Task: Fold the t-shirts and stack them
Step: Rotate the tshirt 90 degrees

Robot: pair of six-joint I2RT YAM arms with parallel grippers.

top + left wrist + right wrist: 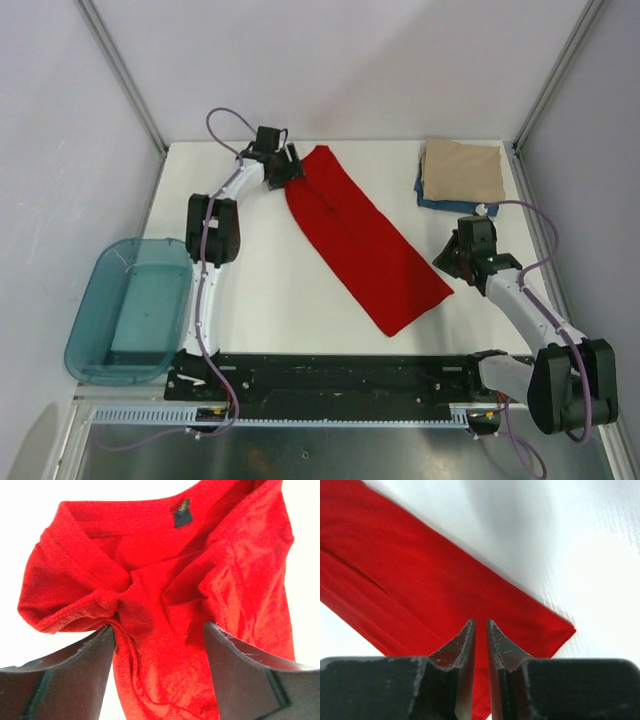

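The teal tub [85,330] sits left of the table [270,300]. The left gripper [160,630] gapes wide astride the bunched collar of the red t-shirt [365,240], which is folded diagonally mid-table. The right gripper [481,625], nearly pinched together, grasps nothing. Far right, 1 tan t-shirt [462,170] tops 1 blue t-shirt [435,203].

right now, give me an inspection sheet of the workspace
surface: white table, no marks seen
job's things: red shirt folded into a long diagonal strip, collar end bunched; tan shirt folded, stacked on blue shirt at far right
clutter: teal tub beside the table's left edge
grippers: left gripper open, straddling the bunched collar end; right gripper nearly shut, nothing between, by the strip's near end
cables: purple cables loop along both arms, none on the shirts
surroundings: grey walls, metal posts, black rail at the near edge
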